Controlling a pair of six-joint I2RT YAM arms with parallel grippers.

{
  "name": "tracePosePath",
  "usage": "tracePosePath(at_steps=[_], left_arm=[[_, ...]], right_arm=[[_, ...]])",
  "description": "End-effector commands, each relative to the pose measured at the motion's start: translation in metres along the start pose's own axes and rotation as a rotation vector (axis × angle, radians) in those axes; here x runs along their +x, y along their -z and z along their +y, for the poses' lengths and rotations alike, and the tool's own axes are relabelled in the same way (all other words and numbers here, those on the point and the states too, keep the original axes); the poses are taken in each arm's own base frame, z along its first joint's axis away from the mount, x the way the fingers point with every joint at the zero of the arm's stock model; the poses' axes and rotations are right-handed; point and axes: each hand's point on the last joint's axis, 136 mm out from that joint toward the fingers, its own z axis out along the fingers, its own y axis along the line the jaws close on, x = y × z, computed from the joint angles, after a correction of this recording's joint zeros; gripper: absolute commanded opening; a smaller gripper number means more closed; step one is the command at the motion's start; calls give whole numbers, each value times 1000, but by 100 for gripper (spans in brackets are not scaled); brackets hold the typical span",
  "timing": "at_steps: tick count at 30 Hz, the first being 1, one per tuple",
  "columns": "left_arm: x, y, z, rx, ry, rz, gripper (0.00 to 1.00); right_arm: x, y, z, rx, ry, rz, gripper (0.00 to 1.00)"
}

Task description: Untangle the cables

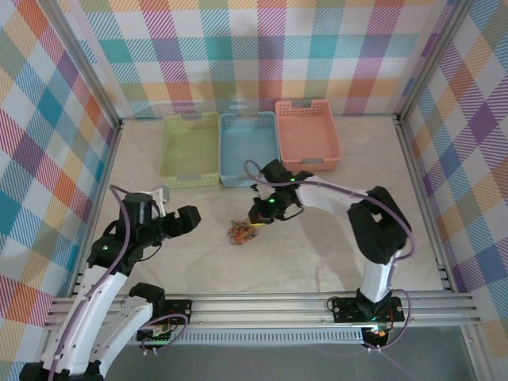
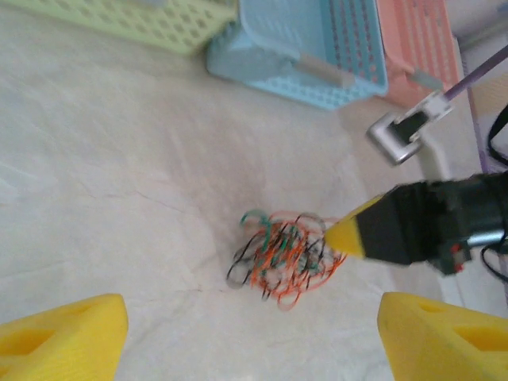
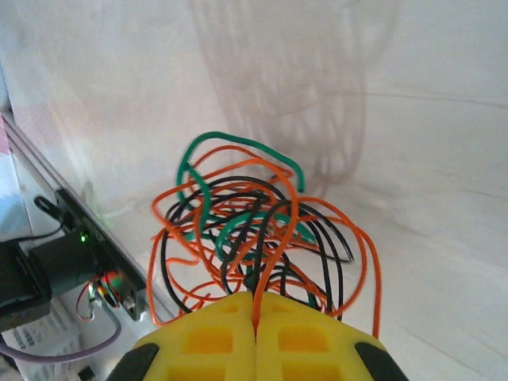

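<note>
The cables (image 3: 252,226) hung tangled above the table (image 1: 317,254), one orange strand pinched at the tip of the right claw (image 3: 255,308), its fingers pressed together. The left claw (image 2: 252,337) gaped wide and empty just short of the tangle. Bare tabletop ringed both claws, and the baskets (image 1: 248,116) stood well beyond them.

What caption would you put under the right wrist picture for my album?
Right gripper shut on a tangle of orange, black and green cables.

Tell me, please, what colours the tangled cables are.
The cables are orange, black and green; the right wrist view shows them best.
</note>
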Motion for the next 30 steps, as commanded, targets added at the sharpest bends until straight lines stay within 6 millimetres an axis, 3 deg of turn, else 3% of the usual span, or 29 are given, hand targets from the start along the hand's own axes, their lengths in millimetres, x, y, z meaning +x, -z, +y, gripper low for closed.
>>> tracePosePath(at_steps=[1,5,8,13,16,21,30], left_arm=[[5,-20,-28,160,27,51,80],[16,-46,-37,154,-3,98,80],[27,-68,-42,132,-29,157,79],[43,-104,-51,121,-14,258,77],[39,-119,-61,115,-39,278,75],[44,-140,-71,100,-76,329,74],[59,-174,-67,43,-71,463,67]], right_arm=[[3,11,-14,-18,13,-58,0],[-1,15,-22,-75,14,-91,0],[-4,22,-16,-117,36,-116,11],[-5,29,-20,-144,21,-143,21],[-5,32,-22,-148,17,-161,27],[-6,41,-27,-159,-1,-206,30],[-7,48,-31,-174,-19,-241,31]])
